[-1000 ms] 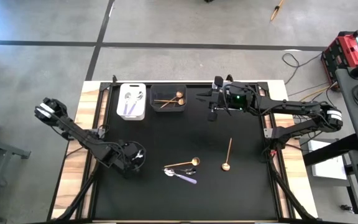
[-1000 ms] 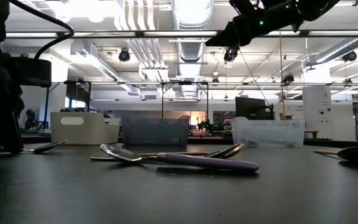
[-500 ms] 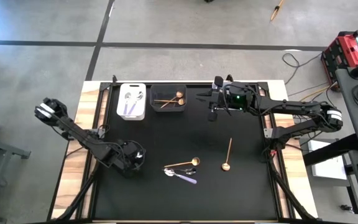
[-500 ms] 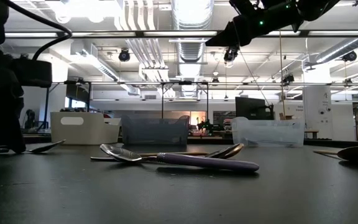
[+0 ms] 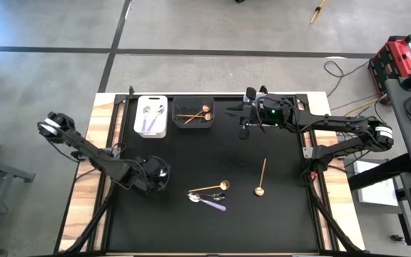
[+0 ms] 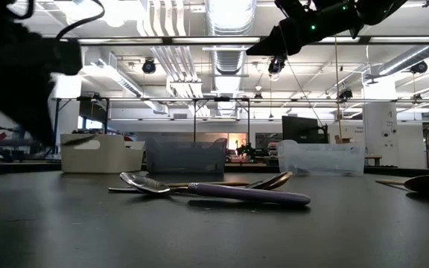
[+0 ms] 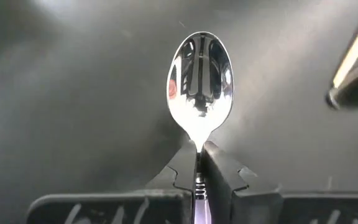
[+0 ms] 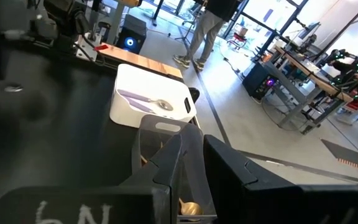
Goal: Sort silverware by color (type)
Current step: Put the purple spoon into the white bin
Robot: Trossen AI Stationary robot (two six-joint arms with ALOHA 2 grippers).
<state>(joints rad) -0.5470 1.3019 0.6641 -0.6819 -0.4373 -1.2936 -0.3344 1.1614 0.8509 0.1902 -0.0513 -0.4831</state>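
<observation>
My left gripper [image 5: 160,175] is over the table's left side, shut on a silver spoon with a lilac handle [image 7: 200,81]. The low view shows that spoon [image 6: 80,138] up off the table. A lilac-handled spoon [image 5: 207,201], a gold spoon [image 5: 209,188] and a dark one [image 5: 220,195] lie together at mid-table. Another gold spoon [image 5: 261,178] lies to their right. My right gripper [image 5: 242,130] hangs high over the far side, slightly open, with nothing between its fingers [image 8: 166,163]. My left gripper pinches the spoon's neck [image 7: 198,148], just behind the bowl, between its two fingers. The fingers slant down and run along the spoon. The bowl sticks out past the fingertips and the lilac handle [image 7: 199,208] runs back between them. The spoon is clear of the table.
A white bin [image 5: 150,116] holding lilac-handled spoons and a dark bin [image 5: 193,113] holding gold spoons stand at the far left. The low view also shows a clear bin [image 6: 321,158] to their right. The black mat [image 5: 191,157] between my left gripper and the bins is bare.
My left gripper has risen with the lilac-handled spoon and shifted a little toward the table's far edge. The spoon lay on the table before. Now it hangs clear of the table in the fingers.
</observation>
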